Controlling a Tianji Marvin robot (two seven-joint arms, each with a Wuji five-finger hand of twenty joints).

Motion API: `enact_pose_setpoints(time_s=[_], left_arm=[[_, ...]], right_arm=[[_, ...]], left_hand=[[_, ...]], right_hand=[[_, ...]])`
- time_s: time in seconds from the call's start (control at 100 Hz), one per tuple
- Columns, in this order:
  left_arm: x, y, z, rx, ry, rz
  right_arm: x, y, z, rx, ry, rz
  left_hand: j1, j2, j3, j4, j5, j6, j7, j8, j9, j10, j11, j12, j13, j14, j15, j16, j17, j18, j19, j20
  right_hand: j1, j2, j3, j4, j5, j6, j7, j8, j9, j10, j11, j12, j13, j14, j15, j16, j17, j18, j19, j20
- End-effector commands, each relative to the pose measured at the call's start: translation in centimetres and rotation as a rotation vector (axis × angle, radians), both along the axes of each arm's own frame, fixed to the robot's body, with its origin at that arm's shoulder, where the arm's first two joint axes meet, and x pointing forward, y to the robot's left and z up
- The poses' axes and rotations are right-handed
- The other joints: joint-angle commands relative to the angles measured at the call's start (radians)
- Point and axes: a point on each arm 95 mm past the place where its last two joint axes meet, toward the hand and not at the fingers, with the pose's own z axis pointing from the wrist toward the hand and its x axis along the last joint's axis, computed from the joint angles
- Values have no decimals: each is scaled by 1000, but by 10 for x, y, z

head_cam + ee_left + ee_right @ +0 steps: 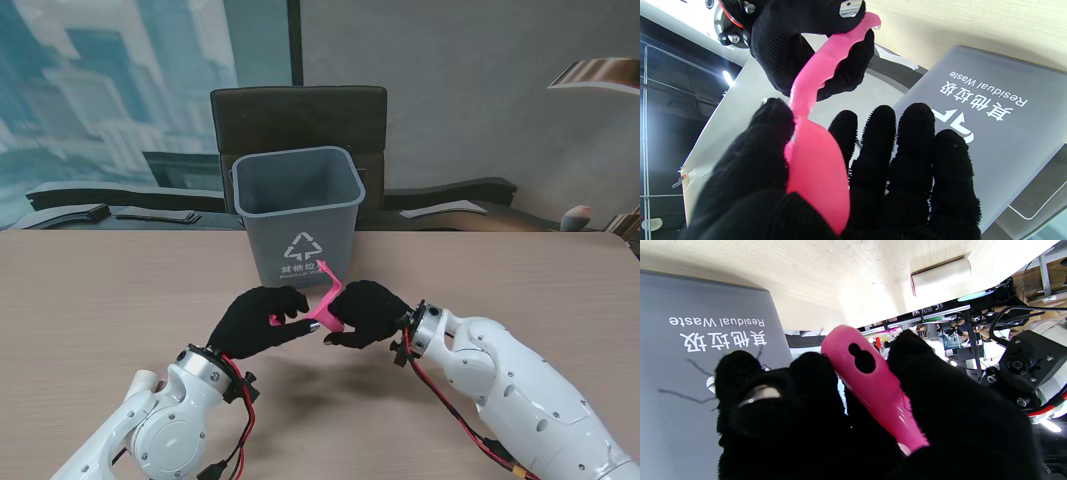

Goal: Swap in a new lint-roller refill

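From the stand view, you are holding the pink lint roller (327, 300) with both hands just in front of the grey bin (298, 218) — left hand (256, 322) closing on one end, right hand (366, 313) gripping the handle. Keep the handle steady and pull along its axis.

In the left wrist view, thumb and fingers (910, 146) are cradling the pink shell; whether a roll is still on it is hidden.

In the right wrist view, the fingers (813, 380) are pinching the handle — a white roll (940, 275) is lying on the bench, well right of the bin.
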Motion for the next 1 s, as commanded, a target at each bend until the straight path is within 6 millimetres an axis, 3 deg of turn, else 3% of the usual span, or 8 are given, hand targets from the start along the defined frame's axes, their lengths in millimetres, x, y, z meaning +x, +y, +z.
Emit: enact_pose_setpoints(time_s=[0.0,0.15,0.5,0.7,0.77,0.86,0.99], left_arm=[[-2,-1,-3,6,24,-10],[-2,-2,-4,4,29,-17],[-2,-3,-5,9,37,-31],[-2,-3,-6,13,27,-40],[-2,-3,-6,15,17,-47],[-2,-1,-5,18,1,-50],[-3,0,-5,14,-17,-39]], right_arm=[[-2,7,4,10,-6,24],[-1,9,2,19,-9,28],[-2,12,1,48,-11,22],[-3,12,-1,67,-2,14],[-3,11,-1,76,-3,6],[-4,7,-3,96,-12,-14],[-6,-2,-4,110,-16,-46]], left_hand=[[145,-39,70,13,18,-31,64,-40,47,-27,23,41,45,3,46,1,4,-5,48,-11],[178,-78,124,23,25,-38,109,-58,75,-32,31,48,83,-39,61,-6,24,-4,65,-14],[160,-135,298,56,30,-32,111,-75,114,-32,-30,98,93,-32,61,-16,32,-5,77,-21],[209,-121,395,69,51,-41,138,-70,150,-26,-33,135,120,-30,86,-12,56,-7,99,-17],[222,-111,408,70,33,-50,169,-50,139,-20,-10,187,115,-29,111,3,54,-12,108,-14],[235,-94,398,67,9,-54,186,-25,127,-19,-4,225,107,-31,121,14,49,-16,108,-13],[242,-85,385,64,-2,-55,191,-8,120,-20,-4,245,102,-34,124,21,45,-19,108,-13]], right_hand=[[71,73,86,1,36,-133,21,-15,33,1,-2,11,25,-292,16,8,10,-44,27,14],[70,74,86,1,37,-134,21,-18,33,-2,-3,11,24,-293,11,7,11,-46,26,14],[69,76,84,2,36,-137,22,-22,33,-7,-7,9,25,-296,0,3,15,-48,23,13],[65,83,78,0,31,-141,20,-24,29,-10,-9,7,24,-300,-17,-3,15,-50,21,12],[66,113,29,5,10,-158,-6,-50,6,-32,-47,-24,19,-290,-138,-61,-2,-70,-3,-3],[105,132,-33,6,-72,-199,-14,-140,-82,-64,-127,-120,-71,-256,-314,-120,-56,-95,-29,-20],[13,114,-144,9,-194,-191,-85,-191,-253,-91,-232,-249,-237,-227,-558,-203,-156,-123,-82,-41]])
